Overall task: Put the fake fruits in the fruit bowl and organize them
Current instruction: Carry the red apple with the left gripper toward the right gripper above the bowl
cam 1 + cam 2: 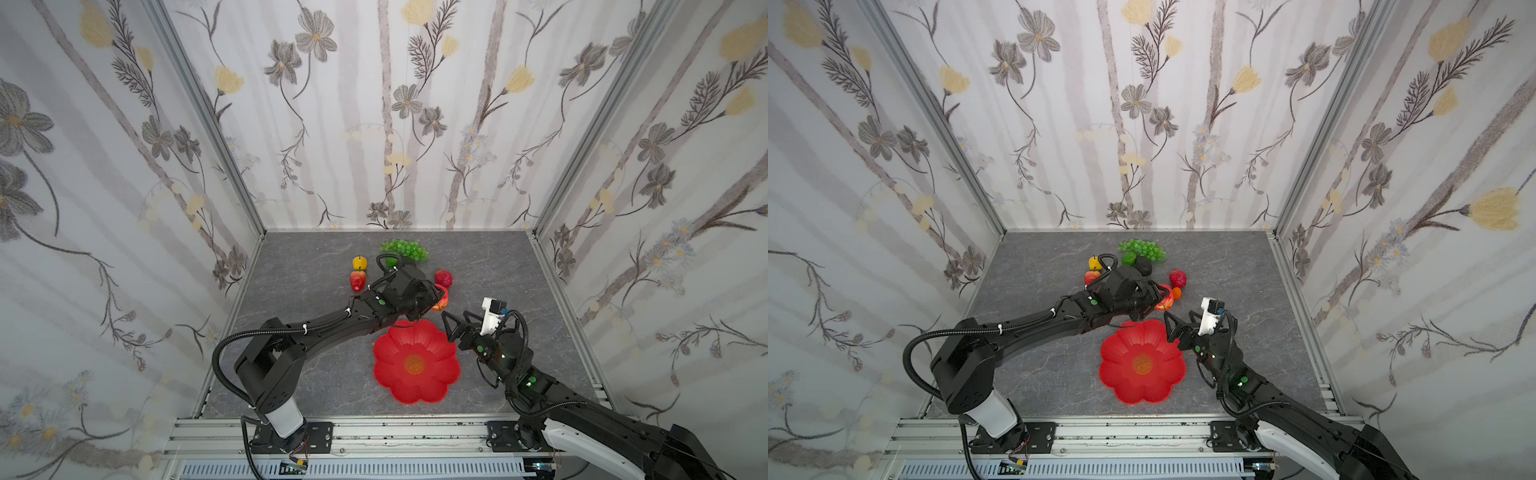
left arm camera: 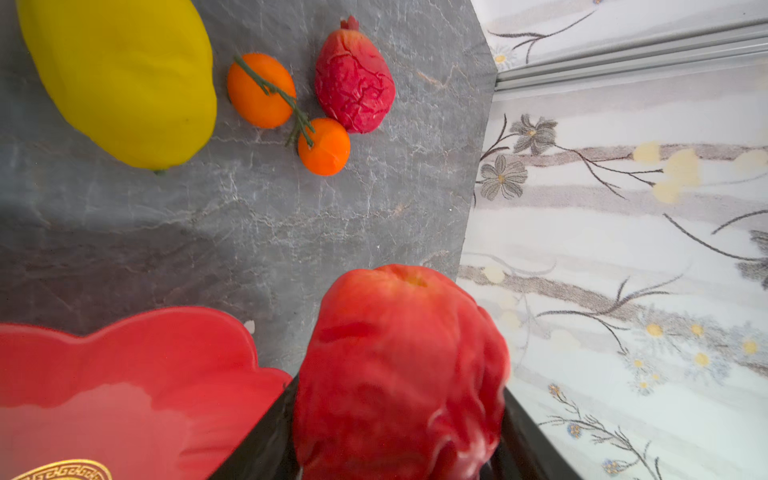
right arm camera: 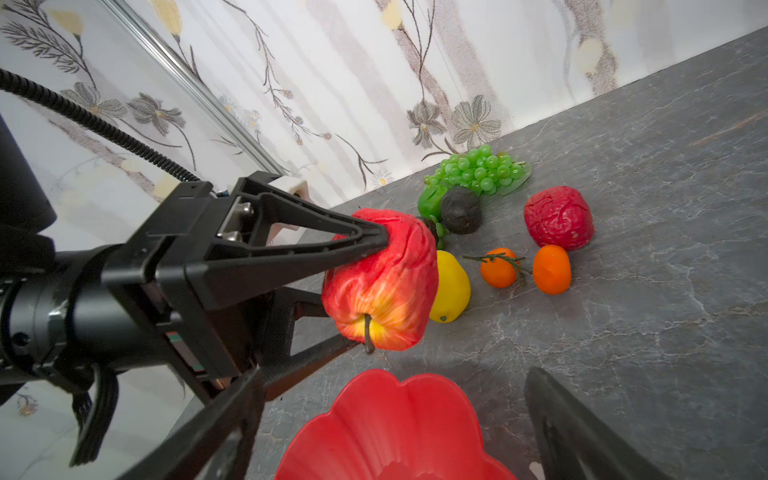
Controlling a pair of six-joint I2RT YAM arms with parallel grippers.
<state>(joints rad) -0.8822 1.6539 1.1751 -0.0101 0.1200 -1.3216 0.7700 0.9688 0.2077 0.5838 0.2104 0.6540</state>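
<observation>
— Clamping what with the left fingers [image 3: 299, 249]?

— Pinching a wrinkled red-and-yellow plastic apple [image 3: 386, 282] from two sides, and holding it clear of the grey marble-patterned counter [image 1: 336, 386].

— Hanging over the dish?

— Not yet. Hovering just beyond the far rim of the shallow bright red plastic bowl with the scalloped petal edge [image 1: 436, 374].

— And doing what with the right fingers [image 3: 569, 432]?

— Standing wide apart, gripping nothing, and hovering just beside the bowl's right rim.

— Seeing what past the apple?

— Seeing a smooth yellow plastic lemon [image 3: 451, 286] lying on the counter just behind it. Then spotting two small plastic oranges on a green sprig [image 2: 261, 89], sitting close against a crinkled crimson plastic pomegranate [image 2: 353, 79].

— And farther back?

— Finding a rough dark plastic avocado [image 3: 460, 210] touching a glossy green plastic lime [image 3: 430, 199]. Finding both resting against a bunch of translucent green plastic grapes [image 1: 405, 248] near the back wall.

— Anything to the left?

— Noticing a small yellow plastic pear [image 1: 360, 262] there, touching a smaller red strawberry [image 1: 357, 281]. Finding both on the counter, well apart from the bowl.
</observation>
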